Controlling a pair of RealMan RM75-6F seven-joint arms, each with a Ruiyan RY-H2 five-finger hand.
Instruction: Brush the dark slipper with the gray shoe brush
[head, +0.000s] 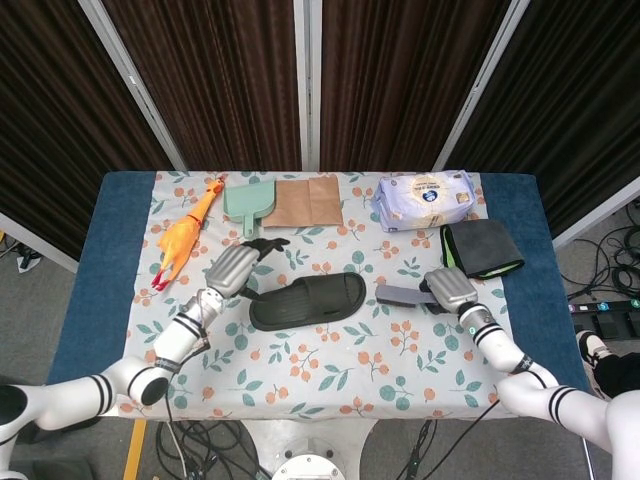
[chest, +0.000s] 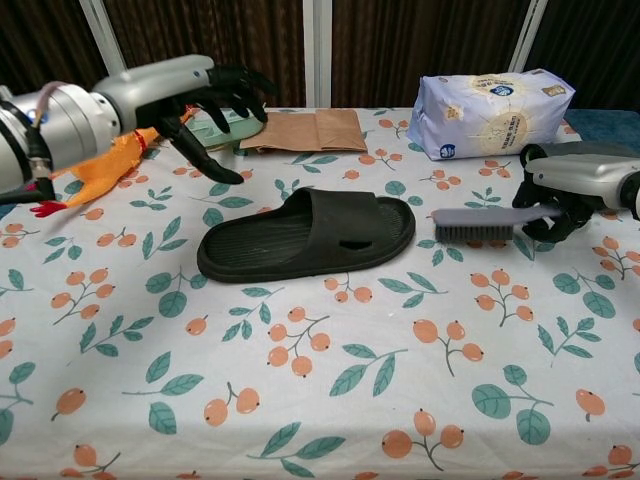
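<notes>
Setting the brush (chest: 487, 222) flat on the table (head: 120, 260), right hand (head: 451, 288) fingers opening to let it go, looks wisest, left hand (head: 233, 268) spread clear of the slipper (head: 308, 300).

Dark slipper (chest: 310, 236) mid-table, gray shoe brush (chest: 480, 222) in right robot hand (chest: 566, 190) beside it.

Head view: looking steeply down from high above, taking in the whole surface (head: 120, 250).
Chest view: looking low and level, close in.
Shared: both are showing the slipper (head: 307, 300) mid-frame.
</notes>
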